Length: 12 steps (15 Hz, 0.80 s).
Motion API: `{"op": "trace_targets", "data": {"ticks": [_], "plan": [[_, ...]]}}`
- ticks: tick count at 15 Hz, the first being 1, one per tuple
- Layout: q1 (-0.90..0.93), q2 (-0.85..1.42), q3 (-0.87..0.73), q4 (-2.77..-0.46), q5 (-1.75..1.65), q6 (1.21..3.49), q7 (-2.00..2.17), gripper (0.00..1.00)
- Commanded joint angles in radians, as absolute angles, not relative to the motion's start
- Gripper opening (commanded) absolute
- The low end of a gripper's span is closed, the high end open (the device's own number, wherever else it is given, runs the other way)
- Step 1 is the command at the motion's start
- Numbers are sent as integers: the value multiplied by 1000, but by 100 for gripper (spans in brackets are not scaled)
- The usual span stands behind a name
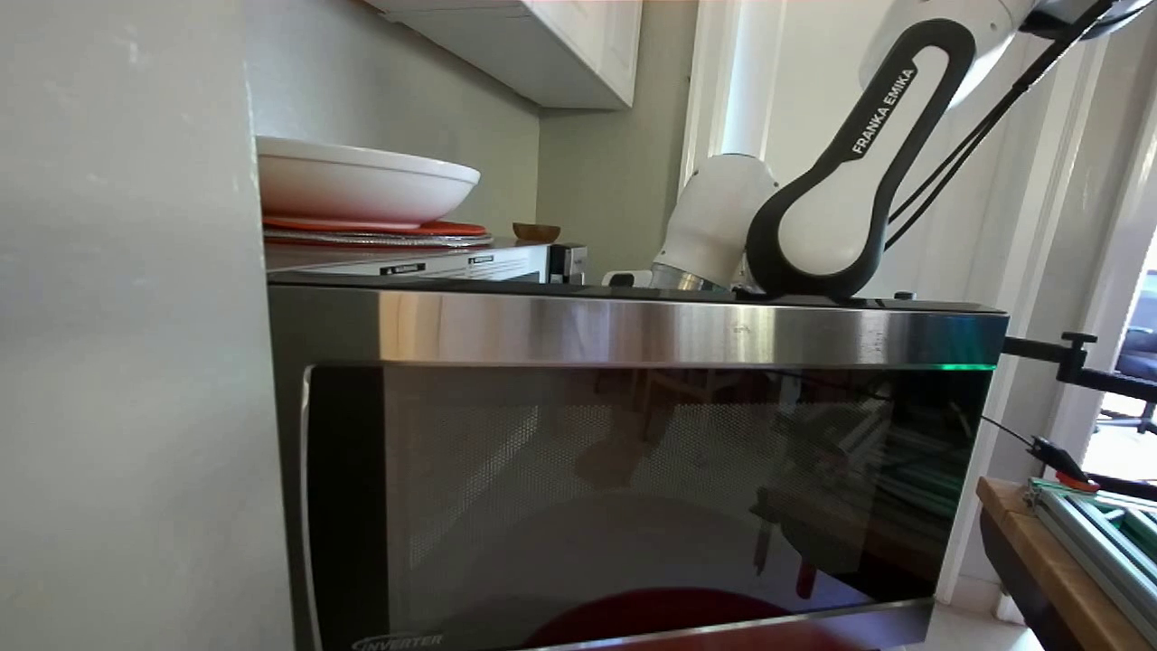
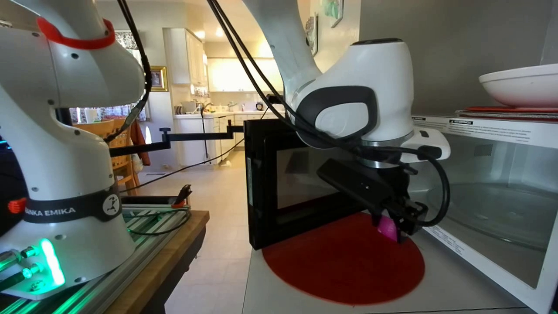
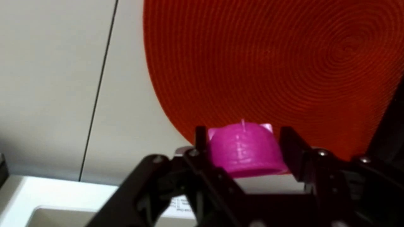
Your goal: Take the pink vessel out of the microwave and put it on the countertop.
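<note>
Outside the open microwave (image 2: 501,128), at the edge of the red mat (image 2: 344,266), the pincer (image 3: 244,142) grips the pink vessel (image 3: 246,151)

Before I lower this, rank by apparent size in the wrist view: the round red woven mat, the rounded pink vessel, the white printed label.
1. Red mat, largest by far though cropped
2. Pink vessel, nearer the camera
3. White label, partly hidden

Pale countertop (image 2: 462,288) carries round red mat (image 2: 348,270), open microwave (image 1: 633,434) just beside.
</note>
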<state>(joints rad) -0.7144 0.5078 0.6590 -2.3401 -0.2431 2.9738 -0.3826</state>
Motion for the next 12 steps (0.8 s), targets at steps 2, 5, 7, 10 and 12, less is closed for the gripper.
{"op": "trace_targets", "data": {"ticks": [2,5,7,10,12], "plan": [[-594,480,542,-2382,-173,3013,-410,35],[-532,483,495,-2382,-142,3016,-407,85],[-499,482,471,-2374,-124,3015,-406,98],[-461,469,443,-2371,-111,3008,-403,100],[-442,449,426,-2368,-106,2994,-401,100]]}}
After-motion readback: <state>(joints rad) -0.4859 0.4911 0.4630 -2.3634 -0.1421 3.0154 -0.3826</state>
